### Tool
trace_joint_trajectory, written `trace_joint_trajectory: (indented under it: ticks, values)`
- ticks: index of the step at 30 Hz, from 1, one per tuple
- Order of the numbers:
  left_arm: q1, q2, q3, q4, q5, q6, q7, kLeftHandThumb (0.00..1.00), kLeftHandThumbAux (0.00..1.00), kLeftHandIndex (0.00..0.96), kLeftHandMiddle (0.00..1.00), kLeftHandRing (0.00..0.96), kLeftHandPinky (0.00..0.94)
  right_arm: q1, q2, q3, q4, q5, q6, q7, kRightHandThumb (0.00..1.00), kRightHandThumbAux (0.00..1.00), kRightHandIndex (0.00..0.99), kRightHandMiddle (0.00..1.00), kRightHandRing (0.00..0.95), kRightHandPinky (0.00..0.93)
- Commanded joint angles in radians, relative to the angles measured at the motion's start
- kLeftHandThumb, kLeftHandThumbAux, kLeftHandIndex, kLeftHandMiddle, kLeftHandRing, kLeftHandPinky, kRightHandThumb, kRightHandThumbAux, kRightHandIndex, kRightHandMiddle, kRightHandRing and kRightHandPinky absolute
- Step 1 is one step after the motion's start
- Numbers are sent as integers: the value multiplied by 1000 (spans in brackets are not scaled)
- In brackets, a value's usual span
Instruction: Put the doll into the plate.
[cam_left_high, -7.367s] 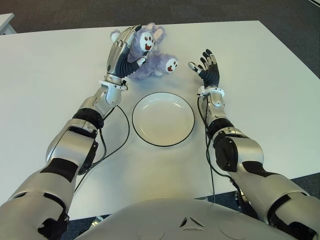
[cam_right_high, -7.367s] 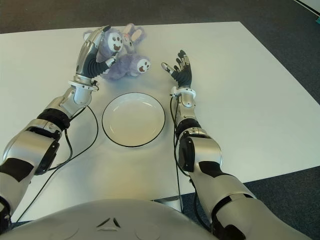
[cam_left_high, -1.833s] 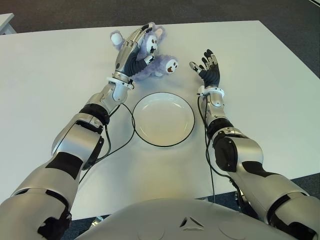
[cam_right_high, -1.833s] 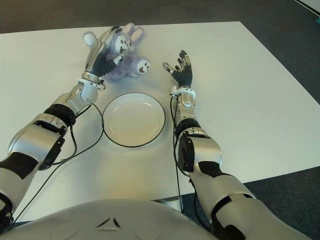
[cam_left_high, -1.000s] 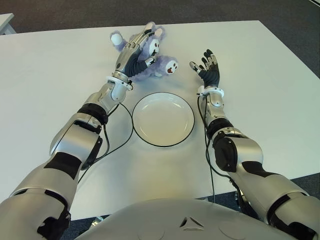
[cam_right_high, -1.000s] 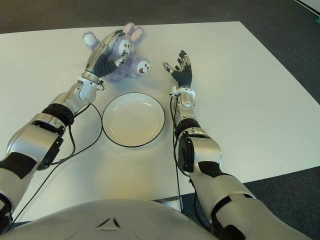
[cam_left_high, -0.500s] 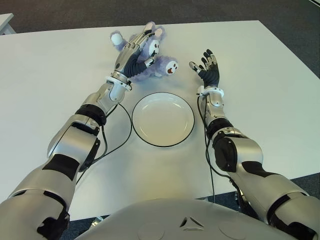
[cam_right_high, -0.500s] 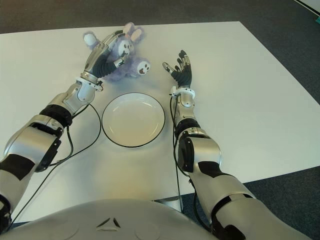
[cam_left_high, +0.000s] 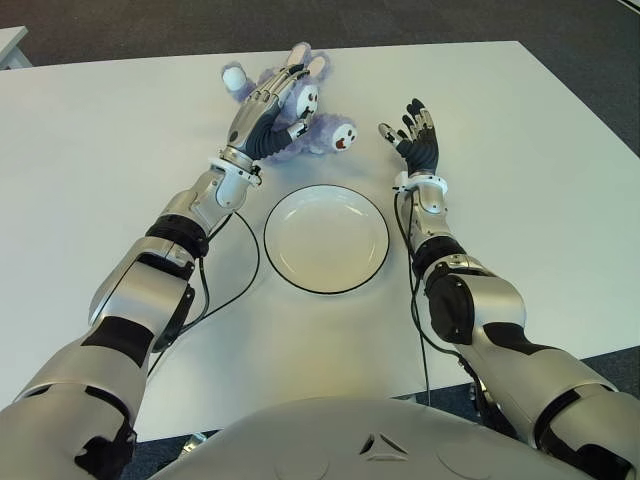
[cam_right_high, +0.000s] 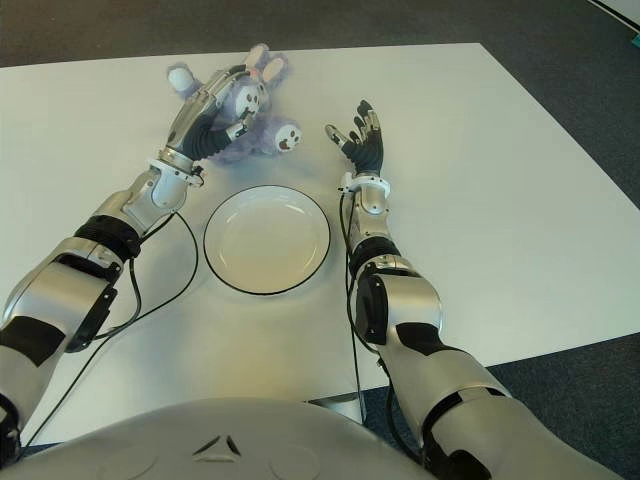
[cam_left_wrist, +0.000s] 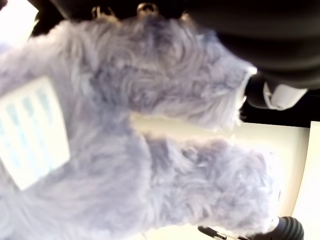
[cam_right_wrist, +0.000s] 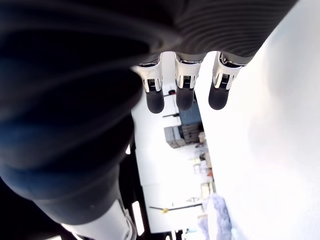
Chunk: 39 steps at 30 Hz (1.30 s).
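Left hand (cam_left_high: 262, 118) fingers are wrapping the purple doll (cam_left_high: 312, 125) at the far edge of the white desk (cam_left_high: 90, 170), beyond the empty plate (cam_left_high: 326, 238). Right hand (cam_left_high: 415, 133) is hovering relaxed beside it. Firming this hold before lifting should be preventing slippage.

left hand (cam_left_high: 262, 115): shifted from the left flank of the fluffy purple plush doll (cam_left_high: 300, 128) to over its middle, fingers now lying across the body toward the head
doll's white-tipped left paw (cam_left_high: 233, 75): covered by the hand 7.4 s ago, now exposed
doll: rolled slightly, face more covered by fingers
left forearm: swung inward, then eased back out
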Motion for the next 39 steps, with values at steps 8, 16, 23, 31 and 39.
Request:
trace_joint_trajectory:
  ticks: [8, 16, 23, 31, 39]
  values:
    - [60, 37, -3, -96, 14, 39, -56, 502, 264, 0, 0, 102, 98, 44, 24, -3, 26, 9, 14, -5, 316, 903, 82, 53, 32, 61]
    - [75, 48, -3, -131, 20, 60, -68, 500, 261, 0, 0, 95, 96, 44, 24, -1, 26, 7, 13, -5, 314, 902, 82, 52, 31, 61]
    - [79, 58, -8, -144, 36, 61, -55, 516, 261, 0, 0, 96, 111, 44, 24, -2, 26, 9, 13, -2, 306, 907, 83, 52, 31, 60]
    - [80, 71, -11, -158, 54, 73, -70, 500, 249, 0, 0, 83, 107, 44, 27, -4, 25, 11, 12, -2, 292, 907, 85, 56, 33, 61]
    - [80, 85, -11, -172, 60, 81, -86, 490, 233, 0, 0, 64, 121, 44, 28, -4, 25, 10, 12, -4, 294, 905, 86, 58, 36, 64]
